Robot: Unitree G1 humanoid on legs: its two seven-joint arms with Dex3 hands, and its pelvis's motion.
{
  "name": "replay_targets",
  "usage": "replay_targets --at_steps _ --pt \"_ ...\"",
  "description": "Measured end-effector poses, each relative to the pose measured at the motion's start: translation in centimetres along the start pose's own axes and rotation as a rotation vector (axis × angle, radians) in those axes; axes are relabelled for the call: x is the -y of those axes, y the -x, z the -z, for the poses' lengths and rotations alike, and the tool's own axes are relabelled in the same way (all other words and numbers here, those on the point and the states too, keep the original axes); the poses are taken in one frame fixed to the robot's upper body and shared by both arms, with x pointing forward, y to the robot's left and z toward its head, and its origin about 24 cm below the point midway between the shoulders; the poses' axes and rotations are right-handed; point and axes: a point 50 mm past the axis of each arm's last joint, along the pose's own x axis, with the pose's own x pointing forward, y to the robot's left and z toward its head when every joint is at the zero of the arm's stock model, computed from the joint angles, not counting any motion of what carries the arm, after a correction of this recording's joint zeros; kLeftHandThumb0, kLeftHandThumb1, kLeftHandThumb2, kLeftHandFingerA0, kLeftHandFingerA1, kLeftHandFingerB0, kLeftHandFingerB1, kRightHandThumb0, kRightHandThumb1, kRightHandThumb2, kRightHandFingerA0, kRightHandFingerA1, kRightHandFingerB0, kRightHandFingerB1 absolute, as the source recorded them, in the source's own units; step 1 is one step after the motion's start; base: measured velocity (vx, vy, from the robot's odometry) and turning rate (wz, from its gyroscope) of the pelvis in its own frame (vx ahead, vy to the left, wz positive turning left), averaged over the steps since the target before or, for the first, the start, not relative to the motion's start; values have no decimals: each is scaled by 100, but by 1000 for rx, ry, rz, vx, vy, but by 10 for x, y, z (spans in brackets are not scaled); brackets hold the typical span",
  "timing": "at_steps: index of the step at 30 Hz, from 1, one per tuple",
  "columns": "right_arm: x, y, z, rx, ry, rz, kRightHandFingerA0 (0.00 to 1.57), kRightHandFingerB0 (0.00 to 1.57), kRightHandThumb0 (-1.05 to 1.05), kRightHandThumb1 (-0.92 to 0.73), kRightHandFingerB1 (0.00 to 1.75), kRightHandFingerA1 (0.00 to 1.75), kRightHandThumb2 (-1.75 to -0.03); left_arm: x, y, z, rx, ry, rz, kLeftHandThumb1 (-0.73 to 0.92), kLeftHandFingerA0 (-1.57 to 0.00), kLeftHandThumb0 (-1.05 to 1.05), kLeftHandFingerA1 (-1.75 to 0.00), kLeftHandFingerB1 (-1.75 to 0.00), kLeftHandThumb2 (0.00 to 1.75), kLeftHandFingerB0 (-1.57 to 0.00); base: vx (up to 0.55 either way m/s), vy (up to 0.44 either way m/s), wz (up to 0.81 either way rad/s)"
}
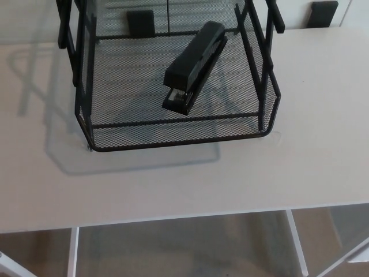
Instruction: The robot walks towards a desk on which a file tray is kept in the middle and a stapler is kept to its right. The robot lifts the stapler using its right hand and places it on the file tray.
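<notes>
Showing the placing step as apparently complete: the stapler (195, 66) lies slanted on the mesh floor of the tray (173, 141), with one end toward the front wall and the other toward the back right corner. It seems to touch no wall. The tray stands on the desk (173, 184), toward its far side. No robot hand is in view, so whether it is spread or pressed together cannot be told. The tray's upper part is cut off by the frame; the stapler is probably on the lowest tier. The next move likely calls for no further grasp, only confirmation that the stapler rests steady.
</notes>
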Motion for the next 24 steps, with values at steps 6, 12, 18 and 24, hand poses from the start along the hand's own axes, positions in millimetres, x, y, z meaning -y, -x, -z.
replay_targets --at_steps 6,12,18,24 --pt "-57 32 63 -156 -262 16 42 5 -57 -60 41 79 -89 -1 0 2 -3 6 -2 92 -19 -89 -78 -67 75 -15 0 0 0" --pt "-125 80 115 -413 -371 -70 80 18 -63 -76 29 114 -63 -2 0 5 -9 7 -5 92 -20 -87 -80 -69 75 -15 0 0 0" --pt "-165 105 126 -525 -266 -249 46 13 -66 -59 44 67 -93 -4 1 6 -8 7 -10 72 -26 -82 -72 -64 121 -16 0 0 0" --pt "-186 108 122 -489 -242 -423 30 6 -67 -70 30 56 -62 -6 1 8 -15 3 -16 72 -30 -85 -76 -67 119 -21 0 0 0"
